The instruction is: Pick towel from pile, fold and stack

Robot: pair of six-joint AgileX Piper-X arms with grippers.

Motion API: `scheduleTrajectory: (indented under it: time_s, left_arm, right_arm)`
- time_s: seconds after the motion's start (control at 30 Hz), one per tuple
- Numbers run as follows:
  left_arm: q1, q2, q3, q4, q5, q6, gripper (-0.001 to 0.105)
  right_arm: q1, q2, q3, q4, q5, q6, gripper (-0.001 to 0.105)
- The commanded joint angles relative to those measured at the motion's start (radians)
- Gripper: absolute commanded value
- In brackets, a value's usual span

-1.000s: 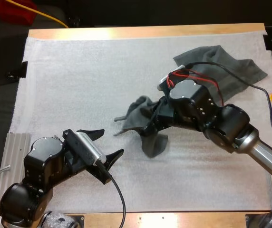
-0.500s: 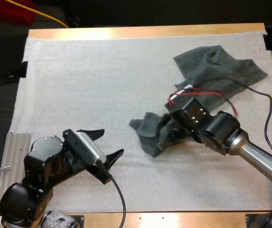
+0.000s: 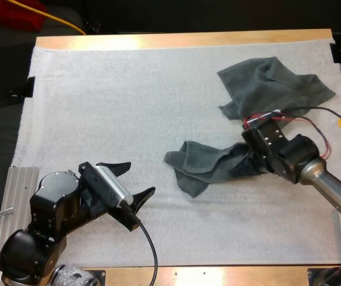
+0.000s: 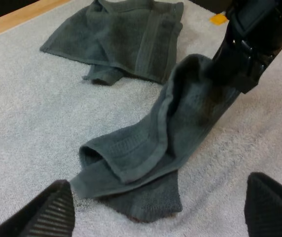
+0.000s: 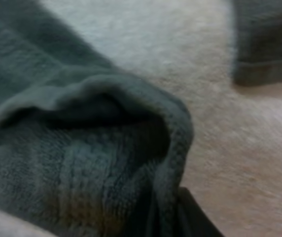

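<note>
A dark grey-green towel is stretched along the white mat, one end gripped by the right end effector. A second towel is seen crumpled beyond it. The left end effector is spread wide, well apart from both.

The crumpled terry towel and spread terry towel are dark grey-green, band-hemmed; the terry cloth mat is white.

A robotics lab: left arm, right arm, white mat, wooden table.

Soft, even light from above — the white mat looks bright — faint shadow lies beneath the towel.
</note>
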Motion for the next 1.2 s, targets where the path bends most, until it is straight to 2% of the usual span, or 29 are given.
scheduleTrajectory:
  time_s: [0.0, 0.1, 0.13, 0.2, 0.27, 0.37, 0.4, 0.6, 0.87, 1.17]
  left_arm:
    - [-0.004, 0.000, -0.008, -0.009, 0.005, -0.002, 0.069]
    - [-0.004, 0.000, -0.008, -0.009, 0.005, -0.002, 0.069]
    - [-0.004, 0.000, -0.008, -0.009, 0.005, -0.002, 0.069]
    - [-0.004, 0.000, -0.008, -0.007, 0.005, -0.002, 0.069]
    - [-0.004, 0.000, -0.008, -0.007, 0.005, -0.002, 0.069]
    - [-0.004, 0.000, -0.008, -0.007, 0.005, -0.002, 0.069]
    - [-0.004, 0.000, -0.008, -0.007, 0.005, -0.002, 0.069]
    - [-0.004, 0.000, -0.008, -0.002, 0.005, -0.002, 0.069]
    - [-0.004, 0.000, -0.008, -0.002, 0.005, -0.002, 0.069]
    - [-0.004, 0.000, -0.008, -0.002, 0.005, -0.002, 0.069]
  right_arm:
    - [-0.016, -0.003, 0.003, 0.007, 0.023, 0.013, 0.002]
    - [-0.052, -0.003, 0.004, 0.010, 0.033, 0.046, 0.008]
    - [-0.068, -0.003, 0.004, 0.016, 0.033, 0.064, 0.014]
    - [-0.089, -0.003, 0.004, 0.031, 0.036, 0.082, 0.026]
    - [-0.107, -0.003, 0.004, 0.054, 0.035, 0.087, 0.046]
    - [-0.114, -0.005, 0.004, 0.085, 0.038, 0.087, 0.069]
    - [-0.114, -0.005, 0.004, 0.093, 0.042, 0.087, 0.072]
    - [-0.100, -0.049, 0.004, 0.122, 0.022, 0.087, 0.074]
    - [-0.032, -0.124, 0.004, 0.108, -0.096, 0.057, 0.070]
    - [-0.024, -0.124, 0.070, 0.104, -0.129, 0.177, 0.070]
